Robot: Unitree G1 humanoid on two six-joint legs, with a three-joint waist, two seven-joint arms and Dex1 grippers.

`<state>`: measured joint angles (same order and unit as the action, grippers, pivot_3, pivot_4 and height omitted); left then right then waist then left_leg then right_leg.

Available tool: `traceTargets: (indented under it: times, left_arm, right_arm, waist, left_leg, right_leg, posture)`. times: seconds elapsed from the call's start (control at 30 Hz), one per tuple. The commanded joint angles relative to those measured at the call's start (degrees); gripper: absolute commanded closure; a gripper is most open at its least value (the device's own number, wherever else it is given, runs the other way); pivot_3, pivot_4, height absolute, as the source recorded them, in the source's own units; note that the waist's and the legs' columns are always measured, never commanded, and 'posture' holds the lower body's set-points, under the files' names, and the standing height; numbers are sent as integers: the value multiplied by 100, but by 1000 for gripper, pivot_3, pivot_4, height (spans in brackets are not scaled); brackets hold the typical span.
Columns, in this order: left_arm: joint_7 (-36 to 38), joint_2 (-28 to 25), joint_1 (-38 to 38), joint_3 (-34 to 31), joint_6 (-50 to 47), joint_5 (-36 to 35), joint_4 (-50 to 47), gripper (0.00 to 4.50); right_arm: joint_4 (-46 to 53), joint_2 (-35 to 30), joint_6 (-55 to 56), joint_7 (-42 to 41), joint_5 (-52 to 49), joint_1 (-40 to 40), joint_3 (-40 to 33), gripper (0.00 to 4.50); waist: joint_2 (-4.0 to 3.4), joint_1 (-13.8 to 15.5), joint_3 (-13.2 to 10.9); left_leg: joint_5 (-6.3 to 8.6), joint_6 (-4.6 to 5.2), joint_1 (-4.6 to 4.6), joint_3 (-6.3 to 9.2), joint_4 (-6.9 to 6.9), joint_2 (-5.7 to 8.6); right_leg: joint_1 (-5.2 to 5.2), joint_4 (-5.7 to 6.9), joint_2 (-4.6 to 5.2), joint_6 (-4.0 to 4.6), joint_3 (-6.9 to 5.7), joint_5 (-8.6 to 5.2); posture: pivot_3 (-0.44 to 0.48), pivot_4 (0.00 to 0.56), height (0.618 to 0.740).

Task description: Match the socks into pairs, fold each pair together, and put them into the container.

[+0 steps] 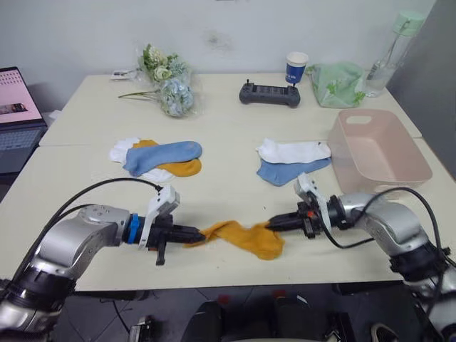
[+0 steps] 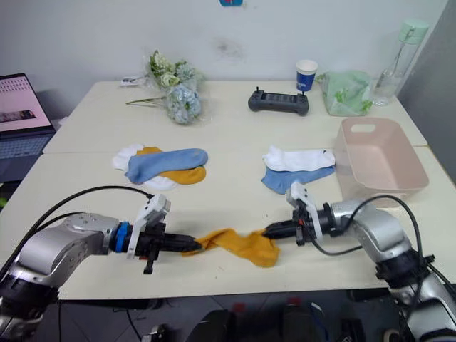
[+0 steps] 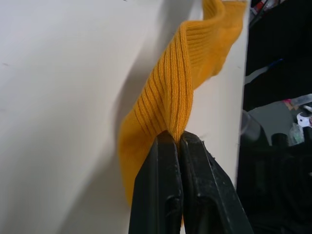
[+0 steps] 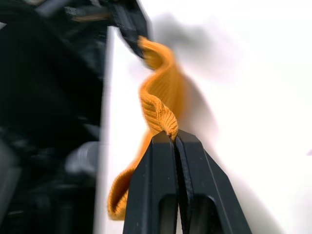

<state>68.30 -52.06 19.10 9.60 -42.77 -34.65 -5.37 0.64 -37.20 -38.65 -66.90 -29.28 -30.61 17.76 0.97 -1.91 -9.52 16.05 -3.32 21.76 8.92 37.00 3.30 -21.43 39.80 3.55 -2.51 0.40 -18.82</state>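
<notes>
Both grippers pinch the same mustard sock [image 1: 246, 236] at the front edge of the table [image 1: 235, 139], well in front of the pink basket [image 1: 381, 146] and off toward its left.

Left gripper [image 1: 201, 232]: fingers clamped flat on one end, ribbed knit squeezed between the pads [image 3: 168, 161]. Right gripper [image 1: 271, 223]: closed tight on the other end. The sock sags and twists between them, its middle resting on the table.

Its mate [image 1: 184, 168] lies in the pile far left of the basket, under a light blue sock [image 1: 162, 155] with a white one [image 1: 122, 148]. A second white sock [image 1: 293, 150] lies over a blue one [image 1: 291, 171] just left of the basket.

My read of the step: straighten this sock.
- pull the ends apart evenly to take the twist out
- stay low over the table
- lay it flat, don't drop it bunched
- ease off if the cuff starts slipping; the grip is only on the edge
</notes>
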Motion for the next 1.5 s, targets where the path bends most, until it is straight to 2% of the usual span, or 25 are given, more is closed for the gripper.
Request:
traceTargets:
  times: [0.03, 0.3, 0.37, 0.47, 0.67, 0.73, 0.9, 1.03, 1.17, 1.37, 1.4, 1.47, 1.5]
  left_arm:
    - [239, 115, 383, 141, 331, 413, 532, 4500]
    - [604, 469, 1046, 355, 1043, 1198, 1745, 4500]
    - [620, 621, 1150, 322, 1256, 1312, 1934, 4051]
    - [444, 790, 1266, 190, 1502, 1504, 2152, 3218]
    - [-278, 917, 1083, -649, 1549, 1357, 2210, 1230]
    - [-506, 903, 708, -1006, 1487, 1237, 1849, 615]
    - [-1025, 1070, -614, -1828, 669, 489, 333, 615]
    - [-1467, 1173, -1425, -2000, 373, 374, -409, 615]
    - [-1852, 1341, -1699, -1936, 456, 513, -489, 615]
    - [-2060, 1496, -1712, -1912, 496, 508, -380, 615]
    - [-2071, 1521, -1708, -1928, 476, 470, -389, 788]
    - [-2011, 1492, -1729, -1907, 436, 417, -424, 1140]
    - [-1997, 1473, -1769, -1898, 434, 408, -460, 1461]
  right_arm:
    - [-526, 181, 496, -204, 396, -372, 60, 4483]
    - [-1442, 597, 1238, -312, 1060, -887, 63, 4483]
    - [-1493, 655, 1346, -260, 1163, -880, 12, 4500]
    - [-1559, 651, 1478, -185, 1212, -841, -184, 3764]
    - [-1262, 450, 1110, 124, 939, -653, -893, 1644]
    - [-835, 315, 830, 145, 799, -310, -1056, 1624]
    - [133, 181, 376, 513, 612, 694, -1285, 1624]
    - [434, 350, 299, 947, 654, 1064, -1335, 1624]
    - [533, 613, 334, 1236, 738, 1159, -1198, 1624]
    - [504, 803, 377, 1336, 758, 1136, -1054, 1624]
    - [504, 810, 391, 1334, 763, 1140, -1035, 1624]
    - [454, 817, 470, 1342, 815, 1134, -998, 1996]
    - [458, 808, 493, 1331, 814, 1151, -987, 2222]
  waist:
    - [0, -10, 0]
    - [0, -48, 0]
    - [0, -52, 0]
    - [0, -59, 0]
    - [0, -93, 0]
    - [1, -106, 1]
    - [1, -137, 1]
    - [0, -123, 1]
    - [0, -83, 1]
    - [0, -40, 2]
    - [-1, -39, 2]
    - [-1, -38, 2]
    - [-1, -38, 2]
  left_leg:
    - [-6, -10, 0, 0, 0, 0]
    - [-10, -19, 9, 1, 2, 0]
    - [-11, -19, 10, 3, 4, 1]
    - [-11, -19, 13, 5, 6, 1]
    - [-11, -20, 14, 5, 6, 2]
    - [-11, -20, 14, 7, 2, 1]
    - [-10, -19, 19, 10, -2, 6]
    - [0, -1, 7, 5, 5, 9]
    - [2, 4, -5, 7, 2, 8]
    - [-6, -11, -4, 5, 1, 9]
    - [-6, -11, -4, 5, 1, 9]
    - [-6, -11, -4, 6, 1, 9]
    - [-6, -11, -4, 5, 1, 9]
  right_leg:
    - [0, 0, 0, 0, 1, 0]
    - [-10, -2, 2, 0, -1, 0]
    - [-11, 0, 2, 0, 0, 0]
    - [-12, -1, 3, 0, 0, 0]
    - [-20, 7, 7, 0, 3, 0]
    - [-21, 6, 27, 0, 9, 0]
    - [-29, 5, 39, -1, 28, 0]
    - [-20, 19, 42, 1, 36, 3]
    - [-7, 15, 40, 1, 30, 3]
    - [-5, 10, 40, 1, 29, 3]
    - [-5, 11, 40, 1, 29, 3]
    - [-4, 11, 40, 1, 29, 3]
    - [-4, 10, 40, 1, 29, 3]
  posture:
    - [0, 150, 740]
    - [0, 150, 740]
    - [0, 150, 740]
    - [0, 150, 740]
    - [0, 150, 740]
    - [0, 150, 740]
    - [0, 150, 740]
    - [0, 150, 740]
    - [0, 150, 740]
    - [0, 150, 740]
    - [0, 150, 740]
    - [0, 150, 740]
    - [0, 150, 740]
